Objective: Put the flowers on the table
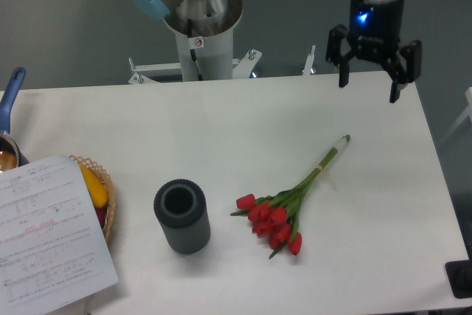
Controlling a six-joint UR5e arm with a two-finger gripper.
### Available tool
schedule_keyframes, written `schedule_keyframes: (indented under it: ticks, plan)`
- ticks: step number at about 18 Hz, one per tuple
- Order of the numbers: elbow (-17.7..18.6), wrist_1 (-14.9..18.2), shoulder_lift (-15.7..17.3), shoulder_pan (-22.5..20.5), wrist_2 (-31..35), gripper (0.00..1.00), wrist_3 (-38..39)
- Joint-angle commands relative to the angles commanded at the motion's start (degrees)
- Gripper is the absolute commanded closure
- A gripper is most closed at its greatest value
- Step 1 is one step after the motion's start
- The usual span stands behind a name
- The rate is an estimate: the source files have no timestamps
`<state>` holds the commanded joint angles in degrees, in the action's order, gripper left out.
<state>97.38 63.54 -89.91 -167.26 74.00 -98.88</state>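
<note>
The flowers (284, 212), a bunch of red tulips with green leaves and long tied stems, lie flat on the white table (243, 130), heads toward the front and stem ends pointing up-right. My gripper (370, 86) hangs above the table's back right area, well clear of the flowers. Its fingers (343, 71) are spread wide and hold nothing.
A dark grey ribbed cylinder vase (181, 216) stands upright left of the flowers. A printed paper sheet (46, 230) covers part of a wicker basket (103, 204) with fruit at the front left. A blue-handled pan (9, 134) sits at the left edge. The robot base (203, 42) stands behind the table.
</note>
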Motion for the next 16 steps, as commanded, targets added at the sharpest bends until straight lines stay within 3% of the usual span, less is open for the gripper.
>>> schedule_keyframes:
  ticks: [13, 16]
  plan:
    - [2.7, 0.1, 1.2, 0.6, 0.4, 0.0, -0.2]
    - [3.0, 1.5, 2.5, 0.7, 0.4, 0.0, -0.3]
